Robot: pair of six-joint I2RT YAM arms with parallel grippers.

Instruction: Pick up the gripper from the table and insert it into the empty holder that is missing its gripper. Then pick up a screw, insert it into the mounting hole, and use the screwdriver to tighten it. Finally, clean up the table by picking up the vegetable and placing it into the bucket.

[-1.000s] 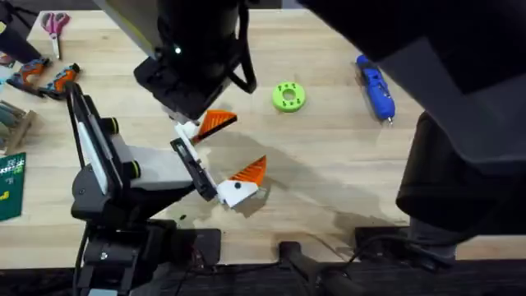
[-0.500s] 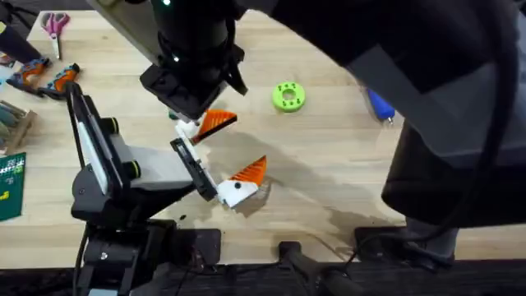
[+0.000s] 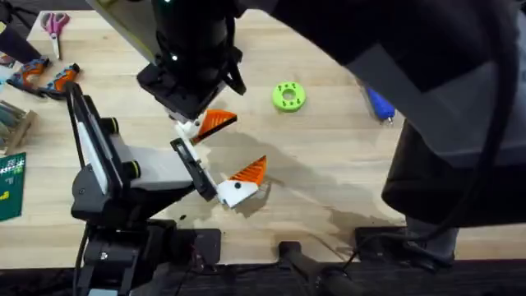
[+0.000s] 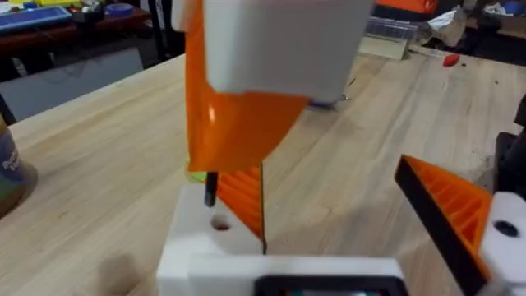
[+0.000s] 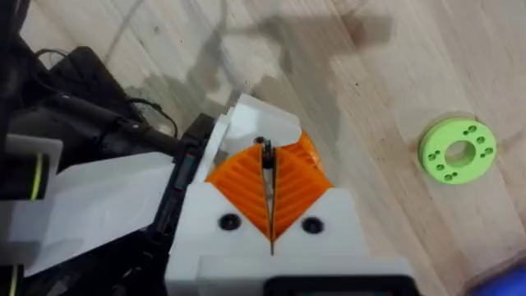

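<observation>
My left gripper (image 3: 246, 141) lies open on the table, both orange pads in place. The orange gripper piece (image 3: 218, 122) sits in its white holder (image 3: 191, 130); the left wrist view shows that holder (image 4: 197, 247) with a small hole beside the pad. My right gripper (image 5: 269, 185) hangs right over that holder, shut on a thin dark screw (image 5: 266, 156). From the left wrist the screw (image 4: 211, 187) points down just above the hole. The right arm half covers the blue screwdriver (image 3: 380, 105). The small red vegetable is at the far side of the table in the left wrist view.
A lime-green disc (image 3: 288, 96) lies right of the grippers. Scissors (image 3: 55, 23), hand tools (image 3: 45, 78) and a green board (image 3: 10, 185) line the left edge. A brownish round container (image 4: 8, 177), cut by the view's edge, may be the bucket.
The right arm has swung further over the table and now hides most of the screwdriver. Its gripper has shifted slightly over the holder. The left arm has not moved.
</observation>
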